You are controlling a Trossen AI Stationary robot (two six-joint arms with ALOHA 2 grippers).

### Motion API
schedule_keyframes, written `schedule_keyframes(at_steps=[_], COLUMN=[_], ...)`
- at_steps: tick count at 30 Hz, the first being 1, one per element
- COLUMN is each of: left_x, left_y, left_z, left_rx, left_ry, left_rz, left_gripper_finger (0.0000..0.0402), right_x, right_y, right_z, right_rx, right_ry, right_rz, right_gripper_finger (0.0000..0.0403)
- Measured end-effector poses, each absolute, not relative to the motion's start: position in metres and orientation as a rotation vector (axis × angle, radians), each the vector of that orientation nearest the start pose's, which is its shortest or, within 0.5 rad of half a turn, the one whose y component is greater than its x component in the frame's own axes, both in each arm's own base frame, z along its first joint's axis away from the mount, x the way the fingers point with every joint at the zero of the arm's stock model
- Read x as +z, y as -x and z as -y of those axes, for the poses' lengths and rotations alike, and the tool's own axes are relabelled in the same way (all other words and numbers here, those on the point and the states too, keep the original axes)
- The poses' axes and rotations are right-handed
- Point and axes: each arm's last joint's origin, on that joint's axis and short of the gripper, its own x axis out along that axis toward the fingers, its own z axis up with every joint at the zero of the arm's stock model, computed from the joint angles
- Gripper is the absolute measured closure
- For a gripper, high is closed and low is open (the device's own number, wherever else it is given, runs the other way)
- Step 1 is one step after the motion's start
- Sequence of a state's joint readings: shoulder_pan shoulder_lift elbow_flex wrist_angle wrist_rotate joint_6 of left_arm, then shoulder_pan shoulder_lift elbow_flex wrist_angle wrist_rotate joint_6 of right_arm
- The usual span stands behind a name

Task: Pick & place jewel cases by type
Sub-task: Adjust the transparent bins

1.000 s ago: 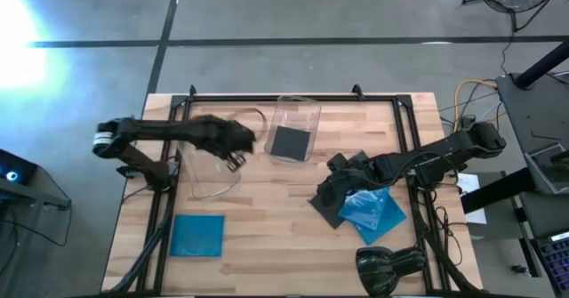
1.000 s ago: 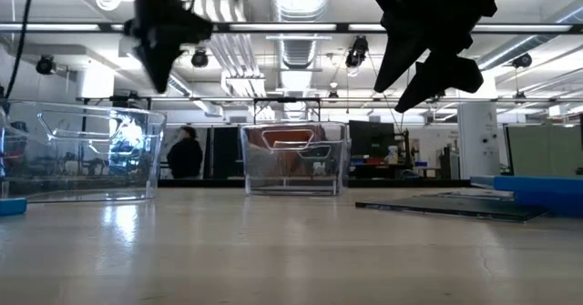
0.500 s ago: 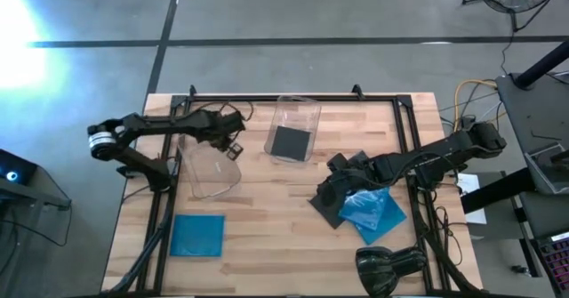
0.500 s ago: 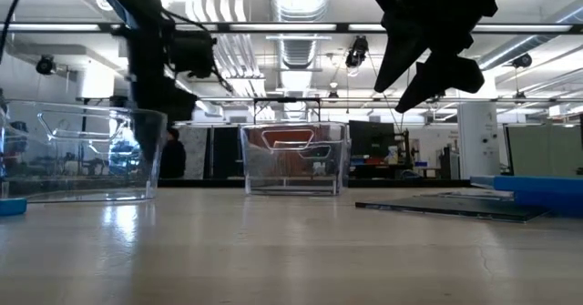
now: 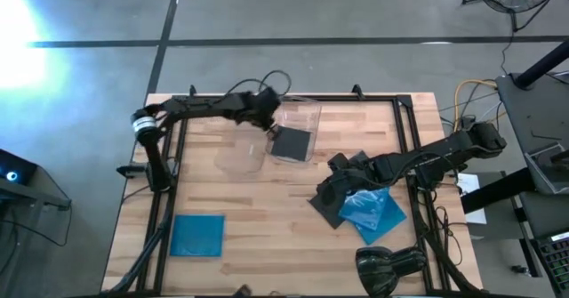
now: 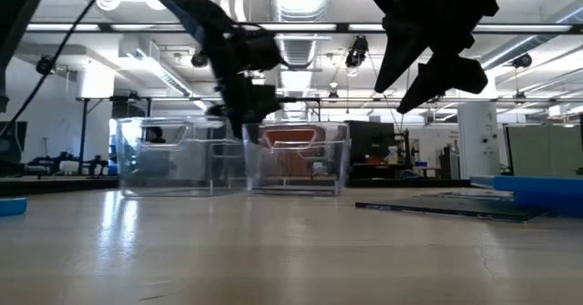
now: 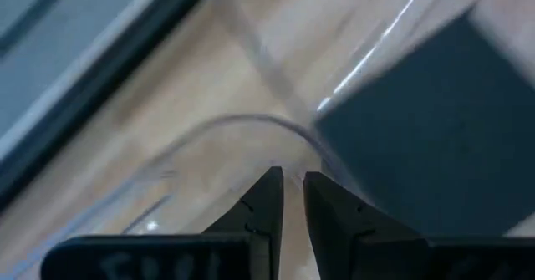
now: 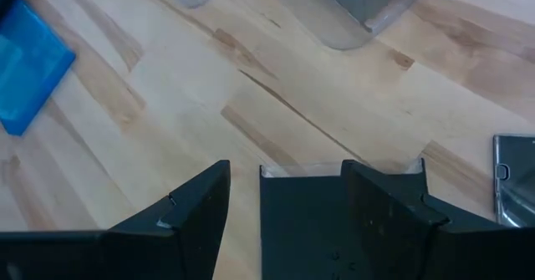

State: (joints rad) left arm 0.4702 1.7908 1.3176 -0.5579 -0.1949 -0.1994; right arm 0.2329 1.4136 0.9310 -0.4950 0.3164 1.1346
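Note:
My left gripper (image 5: pixel 267 127) is shut with nothing in it, against an empty clear tray (image 5: pixel 240 156), which stands beside a second clear tray (image 5: pixel 302 108) at the far middle. That second tray holds one dark jewel case (image 5: pixel 291 142). My right gripper (image 5: pixel 332 188) hangs open, well above the table in the low view (image 6: pixel 401 79). Below it a dark case (image 8: pixel 309 221) lies flat on the table, partly under the blue cases (image 5: pixel 373 211) at the right. Another blue case (image 5: pixel 197 236) lies flat at the near left. My left gripper pushes against the empty clear tray's thin wall at its rim (image 7: pixel 284 136), near a rounded corner on the side toward the second tray, with its two shut fingers (image 7: pixel 266 198). The fingers come from above, slanting. The tray stands upright with its bottom (image 6: pixel 173 192) on the table.
A dark frame (image 5: pixel 293 97) runs along the table's far edge and down both sides. A black lamp-like object (image 5: pixel 387 267) sits at the near right edge. There is bare wood in the table's middle and near middle.
My left gripper has gone down to the empty clear tray, then toward the table's far right. The tray has slid along the table with it and now stands beside the second tray. My right gripper has kept still.

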Motion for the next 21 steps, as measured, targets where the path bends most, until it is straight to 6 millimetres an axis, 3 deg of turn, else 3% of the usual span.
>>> schedule_keyframes(at_steps=[4, 9, 13, 15, 18, 21], left_x=[0.241, 0.278, 0.300, 0.301, 0.288, 0.271], left_y=[-0.358, -0.359, -0.335, -0.320, -0.295, -0.265], left_z=[-0.188, -0.196, -0.187, -0.175, -0.164, -0.166], left_rx=[0.660, 0.675, 0.689, 0.696, 0.815, 0.988], left_ry=[0.264, 0.174, 0.172, 0.147, 0.061, 0.060], left_rz=[-0.937, -1.020, -1.149, -1.239, -1.327, -1.331], left_gripper_finger=[0.0367, 0.0367, 0.0367, 0.0367, 0.0367, 0.0367], right_x=[0.225, 0.225, 0.224, 0.224, 0.225, 0.224], right_y=[-0.271, -0.271, -0.271, -0.271, -0.271, -0.271], right_z=[-0.055, -0.055, -0.055, -0.055, -0.055, -0.055], right_rx=[-0.593, -0.594, -0.593, -0.591, -0.586, -0.586], right_ry=[-0.796, -0.799, -0.798, -0.794, -0.784, -0.784], right_rz=[-0.770, -0.770, -0.770, -0.771, -0.773, -0.772], right_gripper_finger=[0.0179, 0.0179, 0.0179, 0.0179, 0.0179, 0.0179])
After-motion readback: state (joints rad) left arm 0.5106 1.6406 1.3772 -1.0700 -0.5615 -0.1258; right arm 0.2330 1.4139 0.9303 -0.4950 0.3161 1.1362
